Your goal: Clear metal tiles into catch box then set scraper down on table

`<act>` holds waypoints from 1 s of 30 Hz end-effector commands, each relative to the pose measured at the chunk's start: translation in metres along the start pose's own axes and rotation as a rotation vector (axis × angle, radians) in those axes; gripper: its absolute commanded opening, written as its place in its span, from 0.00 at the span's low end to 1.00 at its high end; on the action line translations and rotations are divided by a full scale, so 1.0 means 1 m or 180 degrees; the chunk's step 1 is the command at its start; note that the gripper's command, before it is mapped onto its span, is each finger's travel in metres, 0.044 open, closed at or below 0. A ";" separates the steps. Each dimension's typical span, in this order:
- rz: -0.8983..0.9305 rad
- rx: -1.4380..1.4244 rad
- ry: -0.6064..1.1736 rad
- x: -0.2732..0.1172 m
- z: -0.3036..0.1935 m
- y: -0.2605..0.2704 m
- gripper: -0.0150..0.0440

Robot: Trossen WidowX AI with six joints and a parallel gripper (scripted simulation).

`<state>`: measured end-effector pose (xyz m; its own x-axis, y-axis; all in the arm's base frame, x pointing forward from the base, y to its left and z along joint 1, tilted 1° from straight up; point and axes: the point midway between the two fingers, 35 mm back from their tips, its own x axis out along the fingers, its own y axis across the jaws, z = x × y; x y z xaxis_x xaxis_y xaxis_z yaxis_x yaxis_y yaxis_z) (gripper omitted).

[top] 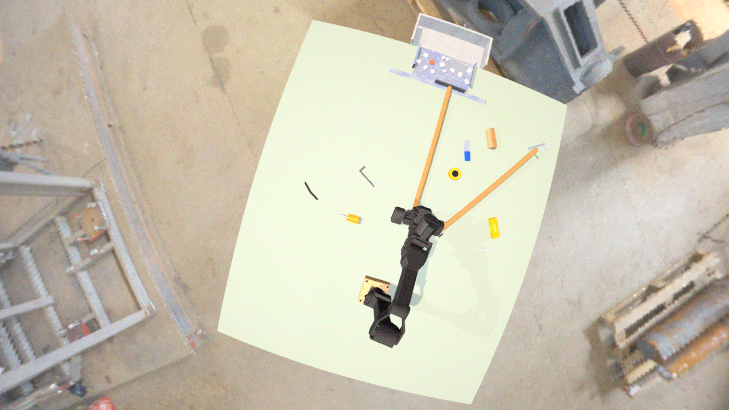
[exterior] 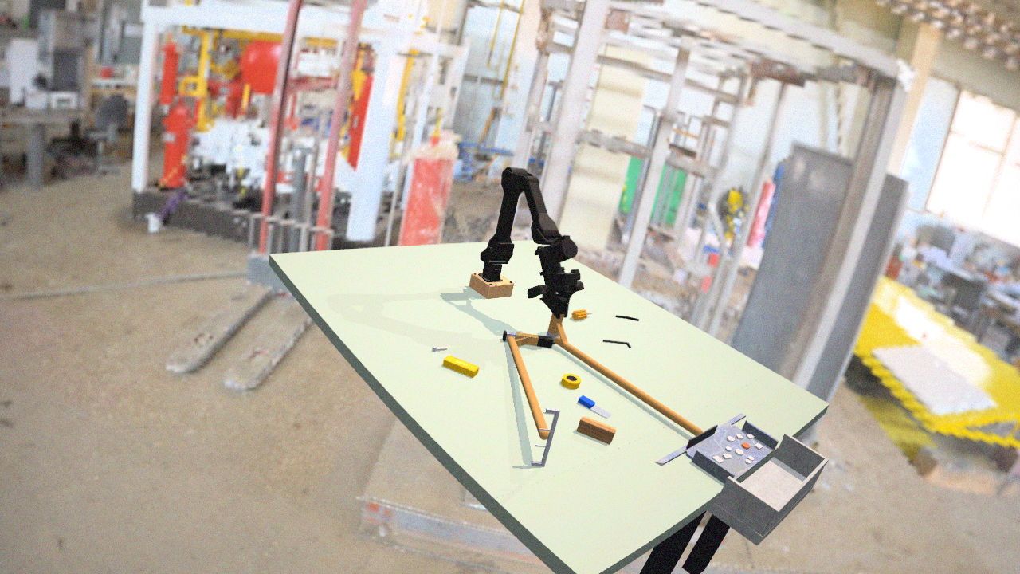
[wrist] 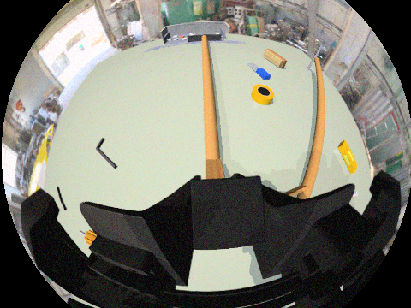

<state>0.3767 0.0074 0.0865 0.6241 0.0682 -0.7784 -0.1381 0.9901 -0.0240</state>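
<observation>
Metal tiles (top: 442,64) (exterior: 739,451) (wrist: 181,37) lie scattered far ahead of your hand (top: 418,206) (exterior: 558,316) (wrist: 217,180), on the bench plate (top: 425,74) (exterior: 715,446) (wrist: 171,42), with the catch box (top: 448,43) (exterior: 755,510) (wrist: 197,29) beyond. Your hand is partly closed, gripping the long scraper (top: 434,145) (exterior: 627,383) (wrist: 208,98) near its close end. Its black blade (top: 450,85) (exterior: 700,440) (wrist: 204,38) stands at the plate's near edge, right of centre. Push straight away from you, blade low and square; take the left-hand tiles in another pass. Watch the right side wall for snagging, and keep the second wooden shaft (top: 491,190) (exterior: 526,385) (wrist: 318,115) off the loose tools.
</observation>
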 end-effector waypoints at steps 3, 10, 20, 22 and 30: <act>-0.0019 0.0001 -0.0049 0.003 0.011 -0.002 0.25; -0.0020 0.0000 -0.0053 0.010 0.022 -0.005 0.25; -0.0021 -0.0001 -0.0058 0.021 0.036 -0.010 0.25; -0.0021 -0.0001 -0.0059 0.022 0.038 -0.010 0.25; -0.0021 -0.0001 -0.0062 0.027 0.047 -0.011 0.25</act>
<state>0.4245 0.0046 0.0903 0.6290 0.0680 -0.7744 -0.1370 0.9903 -0.0242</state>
